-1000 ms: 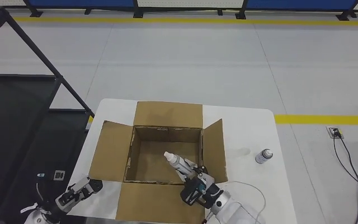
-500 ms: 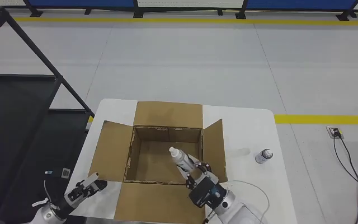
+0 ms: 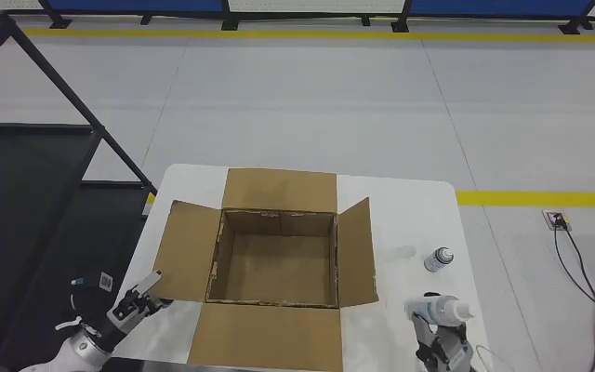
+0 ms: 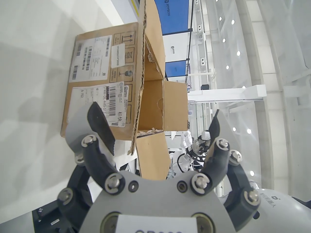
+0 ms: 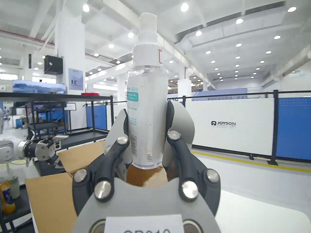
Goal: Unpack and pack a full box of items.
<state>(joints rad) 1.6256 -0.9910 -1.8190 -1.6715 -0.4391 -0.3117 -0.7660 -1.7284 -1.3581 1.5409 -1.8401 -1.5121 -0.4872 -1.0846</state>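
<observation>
right gripper [image 5: 145, 116] is clenched on the spray bottle [image 5: 147, 90], fingers [image 5: 181, 122] pressed to either side of the clear body low down, white pump cap poking out well past the fingertips. seen from above, this gripper [image 3: 437, 327] hangs over the near right part of the white table [image 3: 409, 209], with the bottle [image 3: 444, 308] in its grip and the cap pointing out to its far side, away from the other arm. just beyond it, farther from the robot, a small can [image 3: 438, 259] stands upright on the table, apart from the bottle. off to the gripper's inner side sits the open cardboard box [image 3: 279, 189], front, back and left flaps folded out, the flap nearest this gripper standing up more steeply, and there is a clear gap between gripper and box. over to the left gripper [image 4: 158, 124]: released, fingers [image 4: 100, 124] spread wide, the box's [image 4: 97, 69] labelled side wall straight ahead of it and close. from above it [image 3: 139, 299] sits right at the near corner of the left flap, by the table's edge. touching the cardboard or just beside it? can't tell.
</observation>
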